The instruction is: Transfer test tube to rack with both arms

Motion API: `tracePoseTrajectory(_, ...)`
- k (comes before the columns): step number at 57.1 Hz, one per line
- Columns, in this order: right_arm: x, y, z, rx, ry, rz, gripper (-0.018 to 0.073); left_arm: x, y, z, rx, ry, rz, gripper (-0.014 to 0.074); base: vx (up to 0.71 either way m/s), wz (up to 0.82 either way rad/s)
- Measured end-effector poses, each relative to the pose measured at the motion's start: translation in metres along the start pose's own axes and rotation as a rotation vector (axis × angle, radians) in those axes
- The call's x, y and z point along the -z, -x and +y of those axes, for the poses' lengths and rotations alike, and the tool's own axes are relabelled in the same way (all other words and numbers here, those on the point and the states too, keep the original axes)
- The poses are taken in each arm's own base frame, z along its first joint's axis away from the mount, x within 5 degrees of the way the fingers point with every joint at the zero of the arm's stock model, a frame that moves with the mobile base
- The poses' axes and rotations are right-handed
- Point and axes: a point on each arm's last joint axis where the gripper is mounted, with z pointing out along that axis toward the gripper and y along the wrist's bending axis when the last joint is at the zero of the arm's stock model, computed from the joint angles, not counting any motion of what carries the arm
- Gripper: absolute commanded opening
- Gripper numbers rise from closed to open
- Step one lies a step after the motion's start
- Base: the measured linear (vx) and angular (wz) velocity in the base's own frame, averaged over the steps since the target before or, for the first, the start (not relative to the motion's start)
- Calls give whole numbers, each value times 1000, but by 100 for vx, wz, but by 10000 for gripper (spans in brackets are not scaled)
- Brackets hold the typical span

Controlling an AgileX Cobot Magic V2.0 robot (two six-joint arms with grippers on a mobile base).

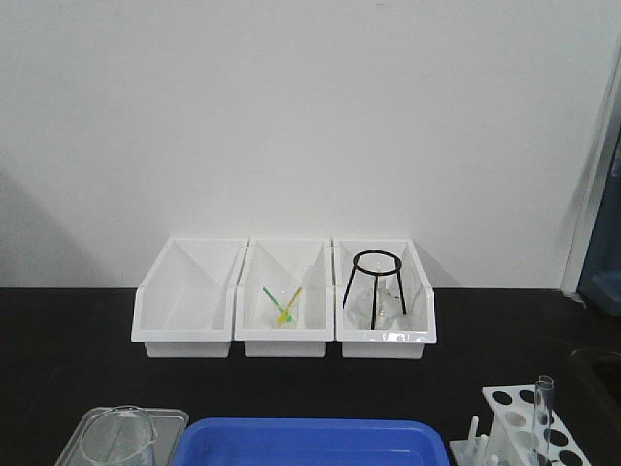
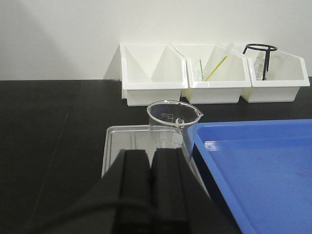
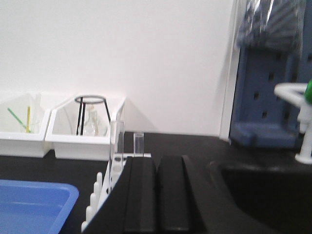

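A plain white wall (image 1: pixel 310 116) fills the upper half of the front view, evenly lit, with a soft grey shadow low at 9 o'clock. Below it runs a black tabletop (image 1: pixel 78 349), matte, with faint reflections. At 3 o'clock a pale vertical frame (image 1: pixel 585 184) edges the wall, with a dark blue surface just beyond it. In the right wrist view, a blue pegboard panel (image 3: pixel 265 97) with small dark holes stands at 2 o'clock. A white fixture (image 3: pixel 300 122) rises before it at 3 o'clock, beside a dark recess (image 3: pixel 263 190) sunk in the tabletop.
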Motion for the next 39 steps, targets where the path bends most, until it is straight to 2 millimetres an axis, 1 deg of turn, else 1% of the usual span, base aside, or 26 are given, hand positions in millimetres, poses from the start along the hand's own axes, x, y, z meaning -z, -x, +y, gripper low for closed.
tracePoseTrajectory(39, 1, 1, 0, 18, -1, -16, -11, 0, 0, 0, -1, 0, 1, -7, 0, 0)
